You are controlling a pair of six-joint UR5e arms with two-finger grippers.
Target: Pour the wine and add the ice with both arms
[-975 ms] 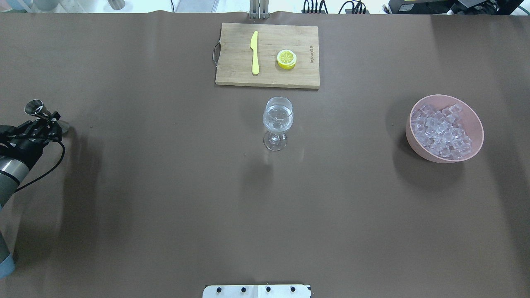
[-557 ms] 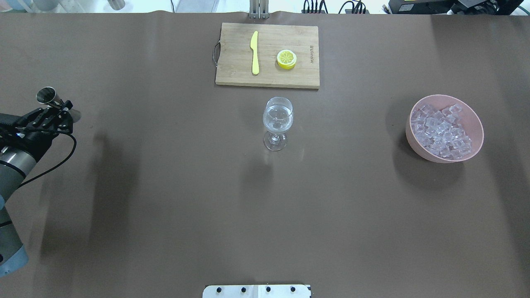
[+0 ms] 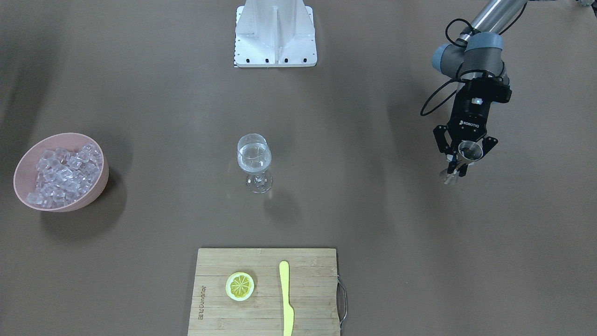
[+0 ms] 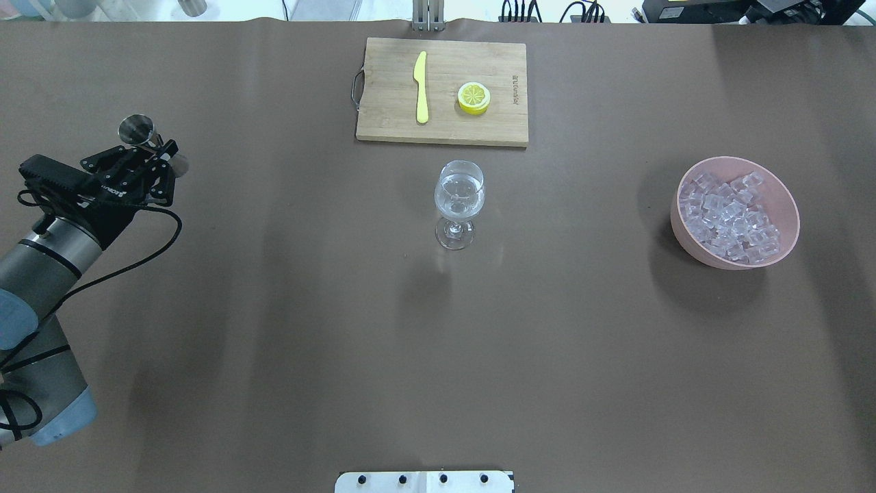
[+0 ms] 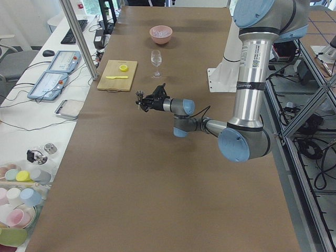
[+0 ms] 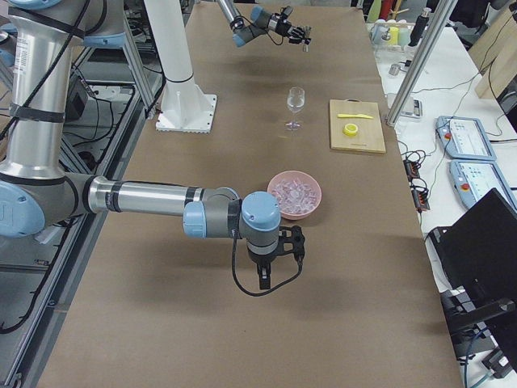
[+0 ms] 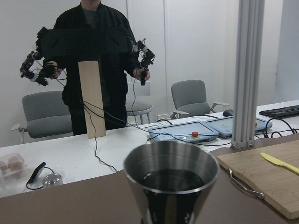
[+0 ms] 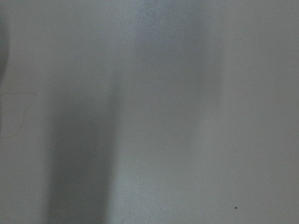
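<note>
My left gripper (image 4: 161,152) is shut on a steel jigger (image 4: 135,128) and holds it upright above the table's far left. The jigger holds dark liquid in the left wrist view (image 7: 171,179). From the front, the left gripper (image 3: 459,161) is well to the side of the clear stemmed glass (image 3: 254,158). The glass (image 4: 459,198) stands mid-table. Ice (image 4: 729,216) is heaped in a pink bowl (image 4: 788,205) at the right. My right gripper (image 6: 265,276) shows only in the right side view, pointing down near the bowl; it is wide open.
A wooden cutting board (image 4: 445,130) lies beyond the glass, with a yellow knife (image 4: 421,85) and a lemon half (image 4: 473,97) on it. The white base block (image 3: 275,32) stands at the robot's edge. The right wrist view shows only a grey surface.
My left gripper has moved away from the robot and to the right with the jigger in it. The glass, bowl and board have not moved.
</note>
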